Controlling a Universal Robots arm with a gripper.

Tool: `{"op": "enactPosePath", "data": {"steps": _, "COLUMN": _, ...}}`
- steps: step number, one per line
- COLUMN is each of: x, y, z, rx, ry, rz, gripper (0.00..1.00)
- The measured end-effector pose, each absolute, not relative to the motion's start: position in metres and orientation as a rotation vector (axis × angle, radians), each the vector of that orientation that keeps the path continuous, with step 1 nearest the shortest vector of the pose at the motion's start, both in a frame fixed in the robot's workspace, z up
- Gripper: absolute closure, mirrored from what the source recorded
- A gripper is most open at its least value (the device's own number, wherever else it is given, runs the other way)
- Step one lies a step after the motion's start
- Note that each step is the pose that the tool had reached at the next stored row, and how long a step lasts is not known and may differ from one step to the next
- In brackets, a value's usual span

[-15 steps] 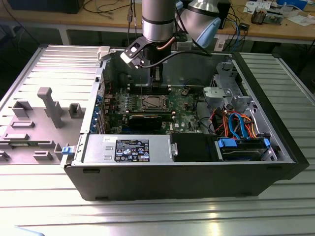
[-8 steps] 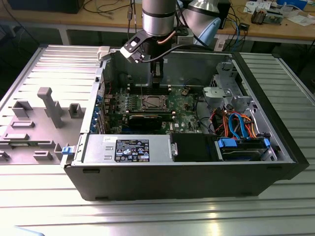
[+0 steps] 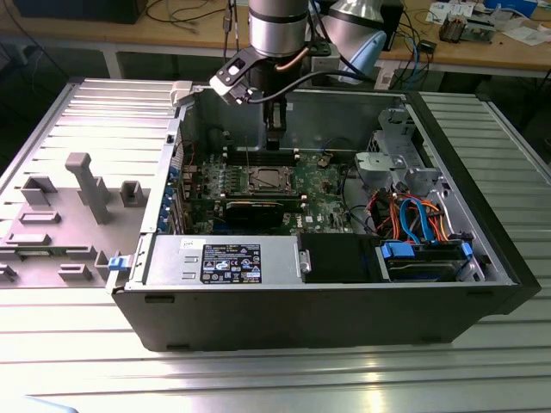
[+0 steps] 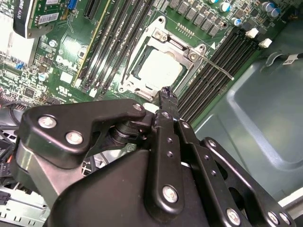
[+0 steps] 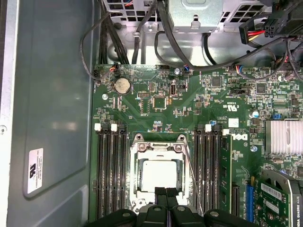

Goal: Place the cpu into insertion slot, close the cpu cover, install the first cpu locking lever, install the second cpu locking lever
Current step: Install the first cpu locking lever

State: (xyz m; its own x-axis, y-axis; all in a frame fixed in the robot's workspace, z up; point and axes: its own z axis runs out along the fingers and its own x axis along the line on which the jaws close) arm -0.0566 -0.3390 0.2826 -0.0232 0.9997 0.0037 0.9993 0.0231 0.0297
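— Entries, largest first?
— Computer case (image 3: 344,320) enclosing the insertion slot (image 3: 263,180). Green motherboard (image 5: 189,104) carrying it. Gripper (image 5: 165,191) over its edge, jaws clenched, empty.
— Smaller?
— Cpu cover (image 4: 176,45) flat on the slot. Cpu (image 5: 158,174) seated inside. Thin lever (image 5: 193,179) unlatched alongside.

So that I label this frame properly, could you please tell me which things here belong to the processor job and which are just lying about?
Job in hand:
gripper
chip
cover frame
lever wire
green board

Just lying about:
memory slots
coin battery
power supply
orange and blue cables
grey blocks beside the case
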Motion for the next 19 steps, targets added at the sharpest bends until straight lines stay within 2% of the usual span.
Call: {"op": "enactPosePath", "data": {"steps": 19, "x": -0.0566, "y": -0.339, "z": 0.2826, "rx": 1.992, "ry": 2.408, "rz": 0.039, "gripper": 0.89}}
